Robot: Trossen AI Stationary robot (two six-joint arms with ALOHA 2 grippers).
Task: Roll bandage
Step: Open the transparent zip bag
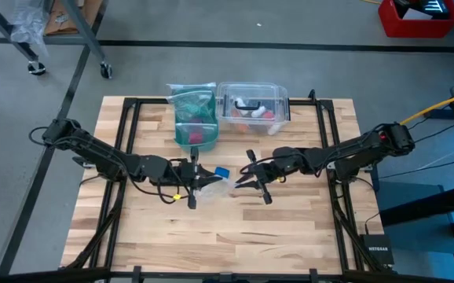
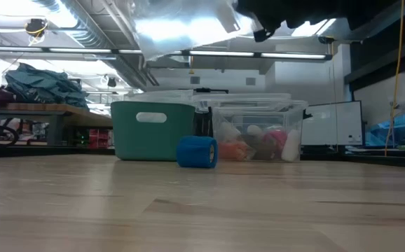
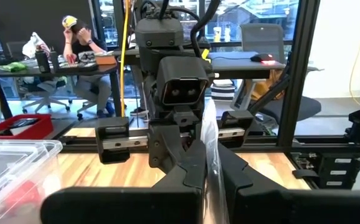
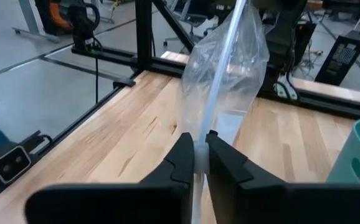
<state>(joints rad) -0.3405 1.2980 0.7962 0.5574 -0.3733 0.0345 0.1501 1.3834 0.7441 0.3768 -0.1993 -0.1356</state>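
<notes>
The bandage, a small bright blue roll, rests on the wooden table in front of the bins; from above the bandage shows just beyond the bag. A clear plastic zip bag hangs in the air between my two grippers. My left gripper is shut on the bag's left end. My right gripper is shut on its right end. In the low view the bag is high above the table. My left gripper pinches the clear bag's edge between its two shut fingers, coming level from the table's left. The bag is lifted clear of the table. My right gripper pinches the bag's opposite edge between its two fingers, coming from the table's right and slanting slightly down. The bag stretches away from it toward the left gripper, clear of the table.
A teal bin and a clear plastic box with small items stand side by side at the table's far edge. Black frame rails run along the table's left and right sides. A person sits at a desk beyond the table.
</notes>
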